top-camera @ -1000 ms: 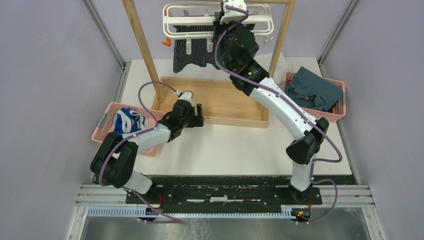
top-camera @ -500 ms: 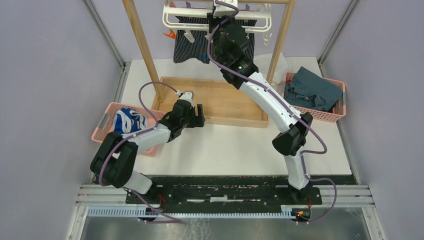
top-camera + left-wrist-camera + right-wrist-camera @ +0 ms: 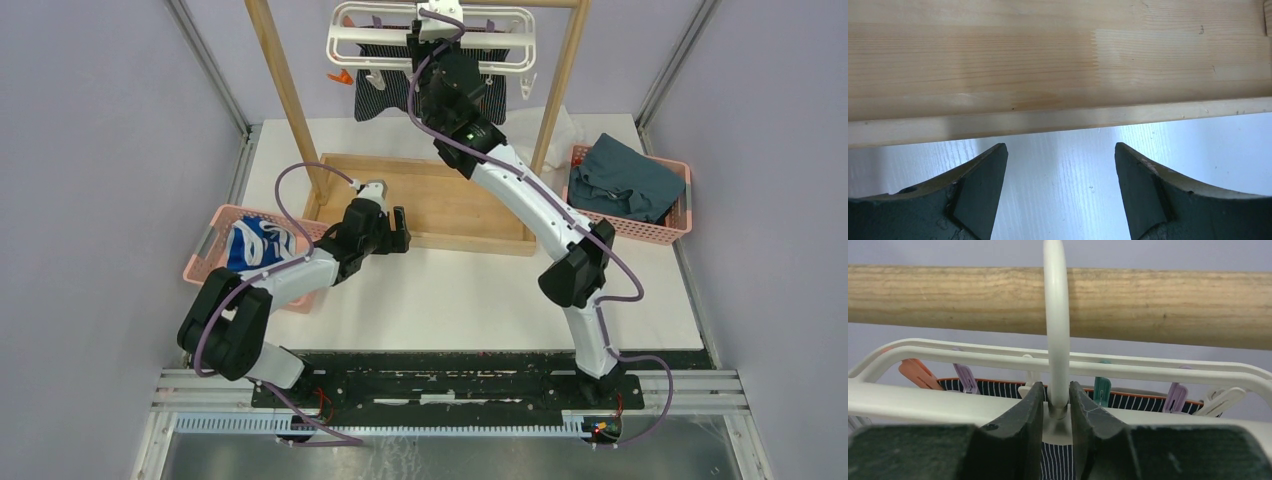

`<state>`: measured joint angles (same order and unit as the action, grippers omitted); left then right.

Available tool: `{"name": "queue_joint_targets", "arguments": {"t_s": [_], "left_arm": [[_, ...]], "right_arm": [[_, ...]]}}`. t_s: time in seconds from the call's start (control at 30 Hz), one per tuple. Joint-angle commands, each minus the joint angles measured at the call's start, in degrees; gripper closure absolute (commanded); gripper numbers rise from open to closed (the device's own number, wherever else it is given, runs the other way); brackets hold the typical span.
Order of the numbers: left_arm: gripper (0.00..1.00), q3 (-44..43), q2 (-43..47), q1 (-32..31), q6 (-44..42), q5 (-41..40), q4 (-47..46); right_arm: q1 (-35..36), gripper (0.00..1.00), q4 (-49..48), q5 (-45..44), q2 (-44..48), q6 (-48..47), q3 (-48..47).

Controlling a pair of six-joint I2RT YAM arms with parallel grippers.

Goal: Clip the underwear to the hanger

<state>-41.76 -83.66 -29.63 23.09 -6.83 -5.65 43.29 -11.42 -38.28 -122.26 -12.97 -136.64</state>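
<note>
The wooden rack point(image 3: 275, 90) fills the far end of the table point(image 3: 450, 290), and the hanger point(image 3: 938, 402) hangs from its top rod, with the underwear point(image 3: 380, 100) below the frame and clear of the rack's base. I judge the clipping itself to be done, so the step in hand is to let go of the hanger cleanly. My right gripper point(image 3: 1052, 390) stands with its jaws close on either side of the neck of the hook point(image 3: 1055, 315), just above the frame. I cannot tell whether they press on it or have just come free. The hook curves up in front of the rod, but its top is out of view, so I should trust its seating only once the frame bears its own weight. To do this well I should part the jaws evenly, then draw straight back and slightly down, so that neither finger drags the neck sideways or sets the frame swinging. My left gripper point(image 3: 1060, 160) hangs wide open and empty above the table, just beside the edge of the rack's wooden base point(image 3: 1048, 60), and can stay out of it. The underwear is dark navy with thin pale stripes and an orange edge along its waistband, which runs level under the frame. Small orange point(image 3: 918, 374), purple point(image 3: 967, 377) and teal point(image 3: 1102, 387) clips hang at that band.
</note>
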Motion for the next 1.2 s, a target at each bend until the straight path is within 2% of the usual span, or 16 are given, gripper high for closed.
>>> {"name": "queue_joint_targets", "arguments": {"t_s": [0.0, 0.17, 0.33, 0.47, 0.63, 0.77, 0.8, 0.93, 1.0, 1.17], "left_arm": [[0.15, -0.86, 2.39, -0.13, 3.77, 1.83, -0.73], [0.12, -1.3, 5.68, -0.08, 5.07, 5.13, -1.52], [0.07, -2.02, 9.78, 0.03, 5.86, 6.12, -0.9], [0.05, -2.82, 13.64, 0.1, 6.14, 6.21, 0.45], [0.03, -2.9, 20.03, 0.26, 7.7, 3.59, 3.61], [0.01, -6.22, 23.24, 0.36, 5.98, 4.53, 11.69], [0.0, -7.15, 23.83, 0.36, 5.59, 4.29, 14.34], [0.01, -9.32, 28.06, 0.32, 2.27, 3.88, 23.31], [0.01, -7.6, 33.2, 0.27, 0.08, 2.83, 23.7], [0.01, -2.72, 46.4, 0.27, -4.13, -1.45, 22.24]], "right_arm": [[-0.31, 0.64, -4.75, 2.23, 6.71, 0.3, 4.2], [-0.3, 0.36, -4.27, 5.78, 13.01, 2.23, 10.69], [-0.31, 0.29, -5.08, 10.38, 19.98, 4.61, 16.11], [-0.3, 0.28, -0.77, 16.92, 25.04, 7.91, 18.79], [-0.31, 0.24, -4.08, 21.28, 37.06, 8.07, 34.17], [-0.29, 0.02, -0.38, 22.62, 48.24, 5.17, 43.85], [-0.26, 0.0, 1.49, 22.65, 51.17, 4.91, 47.33], [-0.28, 0.0, 5.24, 16.96, 64.37, 6.0, 61.1], [-0.3, 0.0, 5.99, 14.56, 71.16, 6.08, 68.47], [-0.26, 0.0, 14.79, 10.73, 86.15, 9.53, 80.64]]}}
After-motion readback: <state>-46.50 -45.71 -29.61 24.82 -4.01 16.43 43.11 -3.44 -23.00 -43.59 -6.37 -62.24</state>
